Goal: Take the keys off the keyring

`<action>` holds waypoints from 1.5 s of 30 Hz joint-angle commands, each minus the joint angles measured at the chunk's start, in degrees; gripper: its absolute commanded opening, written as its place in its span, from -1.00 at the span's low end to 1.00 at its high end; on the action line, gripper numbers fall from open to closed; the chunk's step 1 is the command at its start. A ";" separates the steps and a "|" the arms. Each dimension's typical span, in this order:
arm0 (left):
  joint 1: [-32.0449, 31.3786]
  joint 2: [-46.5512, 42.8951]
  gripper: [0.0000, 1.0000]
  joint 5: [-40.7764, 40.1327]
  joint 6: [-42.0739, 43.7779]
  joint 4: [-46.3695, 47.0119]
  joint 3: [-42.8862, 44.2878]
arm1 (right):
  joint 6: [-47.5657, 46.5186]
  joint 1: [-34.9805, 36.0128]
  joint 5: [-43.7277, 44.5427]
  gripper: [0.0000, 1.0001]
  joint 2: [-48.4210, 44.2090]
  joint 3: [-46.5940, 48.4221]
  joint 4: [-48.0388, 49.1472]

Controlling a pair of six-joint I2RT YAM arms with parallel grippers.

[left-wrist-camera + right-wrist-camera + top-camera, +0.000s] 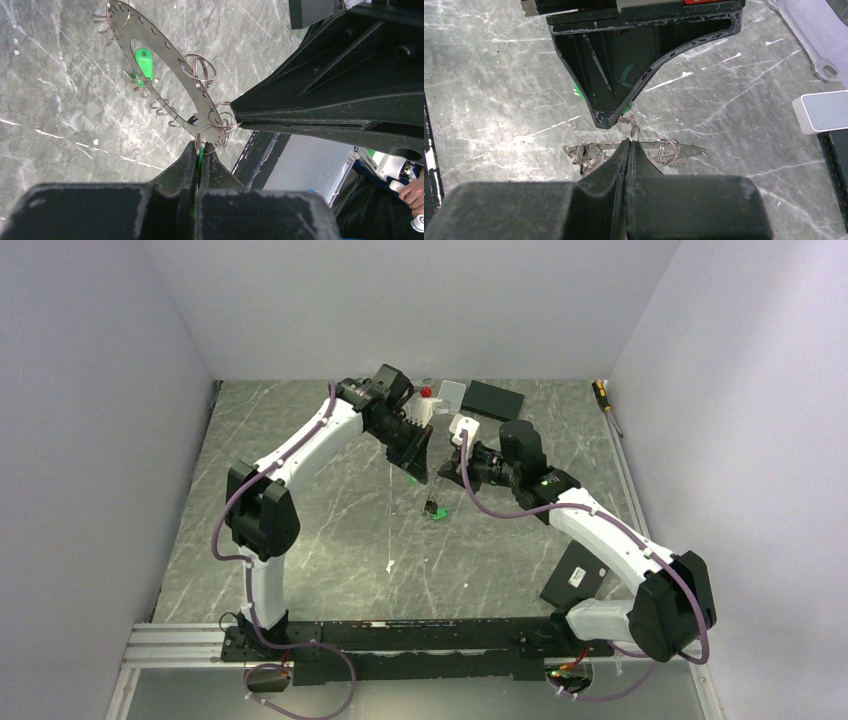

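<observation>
Above the grey marbled tabletop, both tools are clamped. Left tool pinches a green-headed key; right tool grips the curved perforated steel keyring. Step looks like key extraction. Next move needs a steady pull apart, working the key around its split ring.

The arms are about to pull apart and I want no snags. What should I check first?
1. Left gripper shut on a green key: ok, green shows between its fingers.
2. Right gripper shut on the keyring at a split ring: ok.
3. Held key free of its split ring: cannot tell, rings bunch at the fingertips.
4. Second green key off the keyring: ok, it lies on the table.
5. Wrench clear of both grippers: ok, it lies well aside.
</observation>
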 commanded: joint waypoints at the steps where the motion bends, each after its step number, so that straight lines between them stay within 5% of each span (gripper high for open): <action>1: 1.64 -1.48 -1.00 -1.76 0.62 0.66 -1.62 | 1.08 -0.60 -2.37 -1.00 -2.34 0.23 2.70; 31: -0.13 1.22 -1.00 -3.27 1.59 0.51 -1.23 | 0.80 -0.68 -2.69 -1.00 -2.72 -0.19 2.74; 45: 20.94 -4.25 -1.00 -16.31 5.18 10.18 -10.57 | 0.86 -0.95 -2.36 -1.00 -2.61 -0.19 2.43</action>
